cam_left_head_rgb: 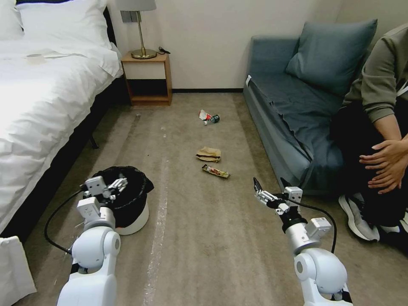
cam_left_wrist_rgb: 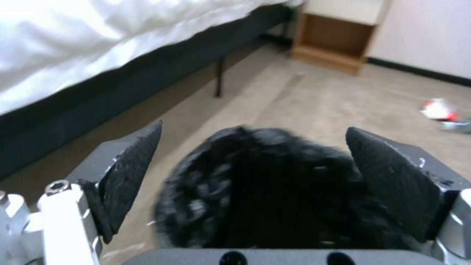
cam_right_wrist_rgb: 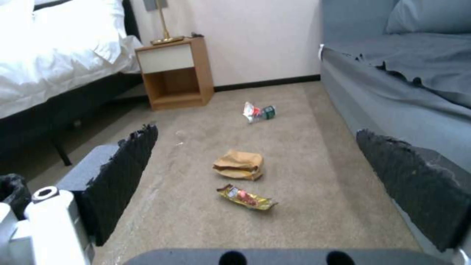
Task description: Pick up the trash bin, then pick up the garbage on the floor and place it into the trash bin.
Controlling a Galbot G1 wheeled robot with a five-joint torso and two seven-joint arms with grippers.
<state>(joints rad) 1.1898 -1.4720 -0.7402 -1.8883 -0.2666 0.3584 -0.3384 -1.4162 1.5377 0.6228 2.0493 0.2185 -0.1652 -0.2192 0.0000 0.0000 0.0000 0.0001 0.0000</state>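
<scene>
four litter pieces (cam_left_head_rgb: pixel 209 154) on beige carpet (cam_left_head_rgb: pixel 191 221) between bed (cam_left_head_rgb: pixel 42 97), sofa (cam_left_head_rgb: pixel 293 123).

bin (cam_left_head_rgb: pixel 127 204) on floor beside bed (cam_left_head_rgb: pixel 42 106), robot's left | paper bag (cam_left_head_rgb: pixel 208 154) mid-floor, wrapper (cam_left_head_rgb: pixel 215 171) just nearer | packet (cam_left_head_rgb: pixel 205 115) touching bottle (cam_left_head_rgb: pixel 212 120), farther back | sofa (cam_left_head_rgb: pixel 293 119) right | nightstand (cam_left_head_rgb: pixel 146 78) at back wall

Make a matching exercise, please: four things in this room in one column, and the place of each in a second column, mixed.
1. trash bin
2. snack-bar wrapper
3. lamp
4. left gripper

a. on the nightstand
b. beside the bed, on the carpet
c. over the bin's black bag
d. on the carpet, just nearer than the brown paper bag

Pairs: 1-b, 2-d, 3-a, 4-c
</scene>
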